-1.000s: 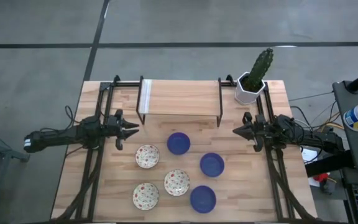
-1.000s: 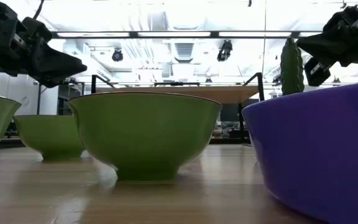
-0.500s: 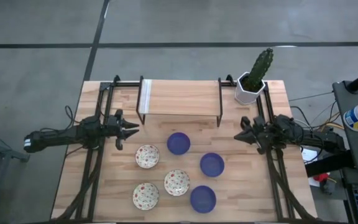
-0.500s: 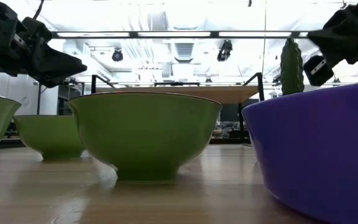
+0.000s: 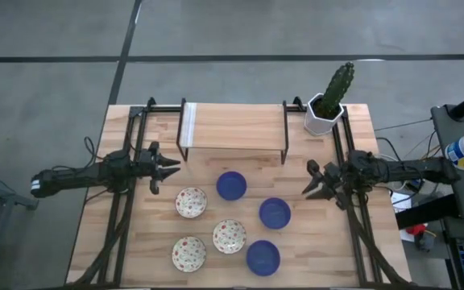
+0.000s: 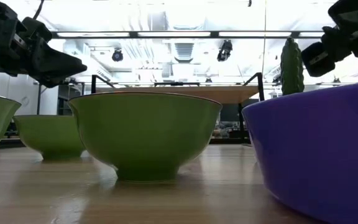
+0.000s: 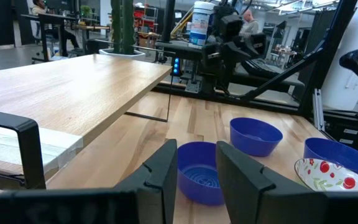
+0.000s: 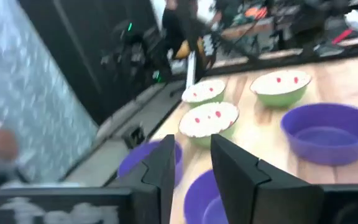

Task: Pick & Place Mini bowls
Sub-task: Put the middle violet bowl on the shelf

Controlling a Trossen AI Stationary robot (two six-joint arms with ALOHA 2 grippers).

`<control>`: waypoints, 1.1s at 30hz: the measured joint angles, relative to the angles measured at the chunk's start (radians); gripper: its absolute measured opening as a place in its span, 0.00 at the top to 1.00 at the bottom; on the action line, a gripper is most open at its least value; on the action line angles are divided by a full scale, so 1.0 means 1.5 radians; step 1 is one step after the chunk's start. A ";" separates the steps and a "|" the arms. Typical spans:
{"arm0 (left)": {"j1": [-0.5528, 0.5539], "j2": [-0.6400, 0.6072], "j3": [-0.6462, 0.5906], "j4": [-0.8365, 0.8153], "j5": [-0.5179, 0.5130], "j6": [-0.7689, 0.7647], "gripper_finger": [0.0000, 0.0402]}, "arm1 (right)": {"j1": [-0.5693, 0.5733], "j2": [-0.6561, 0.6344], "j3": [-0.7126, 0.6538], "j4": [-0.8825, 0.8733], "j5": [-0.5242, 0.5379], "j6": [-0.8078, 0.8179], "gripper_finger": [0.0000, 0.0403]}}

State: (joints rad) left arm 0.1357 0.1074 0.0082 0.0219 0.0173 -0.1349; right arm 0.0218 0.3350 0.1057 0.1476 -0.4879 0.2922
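Six mini bowls sit on the wooden table (image 5: 151,250) in front of a raised wooden shelf (image 5: 234,127). Three are deep blue: one (image 5: 231,185) just in front of the shelf, one (image 5: 274,213) nearer the right arm, one (image 5: 263,257) closest to the front edge. Three are cream-white with red and green speckles: one (image 5: 191,202) beside the first blue bowl, one (image 5: 229,236) in the middle of the group, one (image 5: 188,254) toward the front left. None of them touch (each stands apart on bare wood).

The left gripper (image 5: 172,167) hangs above the table at the left end of the shelf, well apart from the bowls; its fingers (image 7: 166,171) stand slightly spread with nothing between them. The right gripper (image 5: 310,181) hovers above the table to the right of the blue bowls, angled toward them, its fingers (image 8: 232,168) parted and holding nothing.

A cactus (image 5: 338,83) in a white hexagonal pot (image 5: 322,118) stands at the back right corner beside the shelf.
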 joint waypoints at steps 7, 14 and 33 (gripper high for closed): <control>0.000 0.000 0.000 0.000 0.000 0.000 0.74 | 0.120 0.153 0.096 -0.067 0.156 -0.114 0.71; 0.000 0.000 0.000 0.000 0.000 0.000 0.74 | 0.242 0.319 0.246 -0.213 0.264 -0.207 0.71; 0.000 0.000 0.000 0.000 0.000 0.000 0.74 | 0.321 0.745 0.489 -0.462 0.388 -0.226 0.72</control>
State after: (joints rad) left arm 0.1359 0.1074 0.0082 0.0219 0.0171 -0.1352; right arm 0.5038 1.4519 0.8394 -0.5449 0.0943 -0.0463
